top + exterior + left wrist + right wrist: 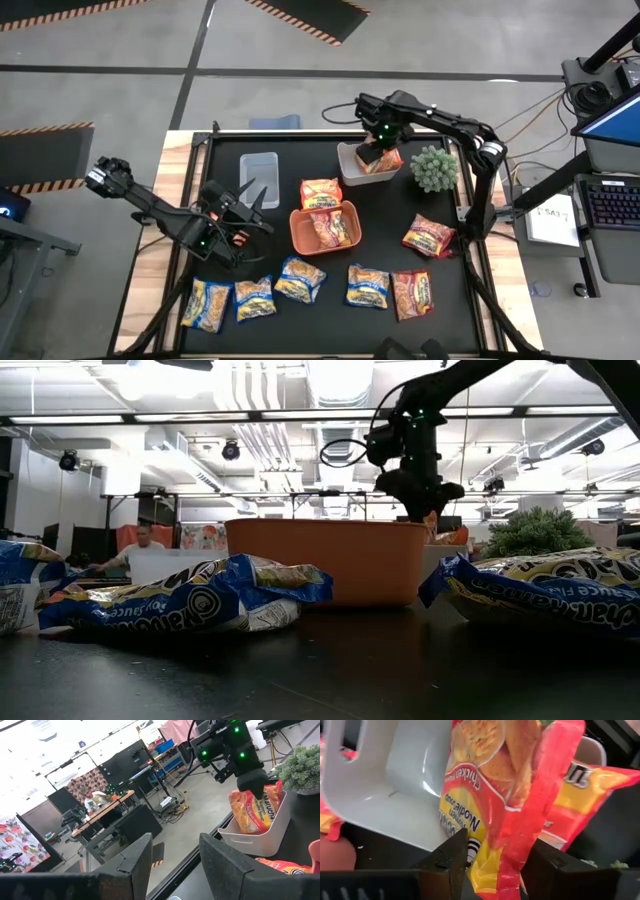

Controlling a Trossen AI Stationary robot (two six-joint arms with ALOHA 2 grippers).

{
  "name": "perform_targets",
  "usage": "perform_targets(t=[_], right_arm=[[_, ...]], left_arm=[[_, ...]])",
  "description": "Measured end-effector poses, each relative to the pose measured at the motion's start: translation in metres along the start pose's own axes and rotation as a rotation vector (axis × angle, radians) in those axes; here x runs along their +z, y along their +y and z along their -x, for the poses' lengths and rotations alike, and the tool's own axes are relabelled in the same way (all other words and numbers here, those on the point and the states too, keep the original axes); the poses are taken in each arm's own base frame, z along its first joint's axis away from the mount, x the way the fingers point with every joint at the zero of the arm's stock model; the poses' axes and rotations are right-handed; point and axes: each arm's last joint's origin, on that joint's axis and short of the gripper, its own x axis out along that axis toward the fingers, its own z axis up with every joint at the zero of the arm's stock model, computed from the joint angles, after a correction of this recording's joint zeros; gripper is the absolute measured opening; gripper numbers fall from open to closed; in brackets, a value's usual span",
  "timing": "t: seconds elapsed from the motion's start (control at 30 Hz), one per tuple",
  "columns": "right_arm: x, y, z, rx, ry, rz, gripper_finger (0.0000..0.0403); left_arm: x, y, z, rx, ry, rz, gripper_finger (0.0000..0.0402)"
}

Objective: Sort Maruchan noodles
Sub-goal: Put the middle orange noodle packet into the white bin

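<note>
Though partly hidden, right gripper point(374, 150) seemingly pinches orange packet point(520, 795).

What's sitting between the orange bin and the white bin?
In the high view, one orange noodle packet lies on the table between the orange bin and the white bin.

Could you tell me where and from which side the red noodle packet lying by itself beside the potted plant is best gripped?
Probably from straight above, pinching a crimped end of the red noodle packet. It lies flat on the table, clear of the potted plant, so jaws coming from the side would find nothing to bite.
</note>
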Motion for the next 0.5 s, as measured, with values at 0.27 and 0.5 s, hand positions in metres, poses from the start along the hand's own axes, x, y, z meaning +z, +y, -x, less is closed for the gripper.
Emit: perform_targets(t=[0.27,0.5], right_arm=[[-0.004,0.0119,-0.0004,-0.044,-0.012,0.03,0.0138],[-0.0065,0.0107,-0.0005,-0.059,0.013,0.024,0.0164]], left_arm=[[0.0,0.0,-0.0001,0.0,0.0,0.0,0.0146],[0.0,0.0,-0.0001,0.0,0.0,0.001,0.0146]])
